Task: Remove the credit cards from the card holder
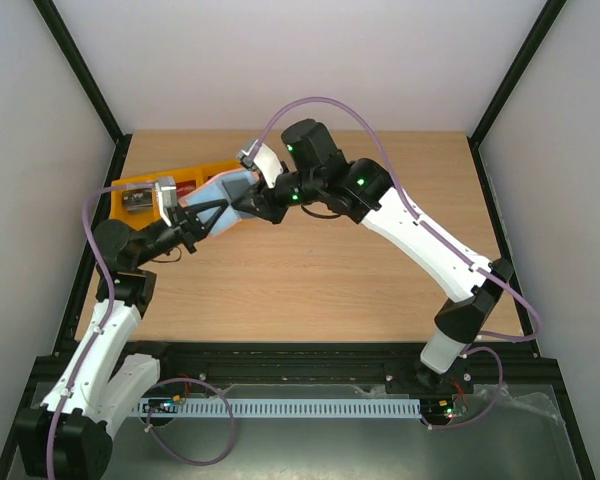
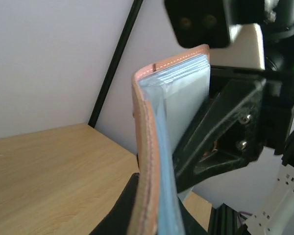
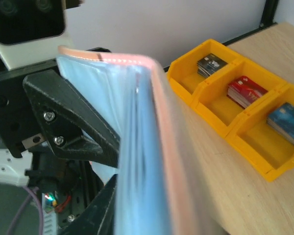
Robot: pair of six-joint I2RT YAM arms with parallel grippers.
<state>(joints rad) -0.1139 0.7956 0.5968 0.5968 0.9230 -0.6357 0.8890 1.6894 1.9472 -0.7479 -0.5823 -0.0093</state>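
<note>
Extraction under way. Just right of the yellow tray [image 1: 140, 181], held aloft: card holder [image 1: 223, 188], spread open. Left gripper [image 1: 216, 211] clamped tight on its lower edge. Right gripper [image 1: 244, 200] against the far flap, gripping or not, cannot tell. In the tray: credit cards [image 3: 245, 90]. Next, probably: pinching any card left inside without tugging the holder loose.

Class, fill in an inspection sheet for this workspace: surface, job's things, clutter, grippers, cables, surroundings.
Surface: wooden table.
Job's things: card holder held aloft between both grippers; credit cards, dark grey, red, blue, in the yellow tray's three compartments.
Clutter: nothing seen.
Grippers: left gripper, jaws shut on the card holder; right gripper, jaws around it, grip unclear.
Cables: purple cables loop along both arms.
Surroundings: white walls, black frame posts.
</note>
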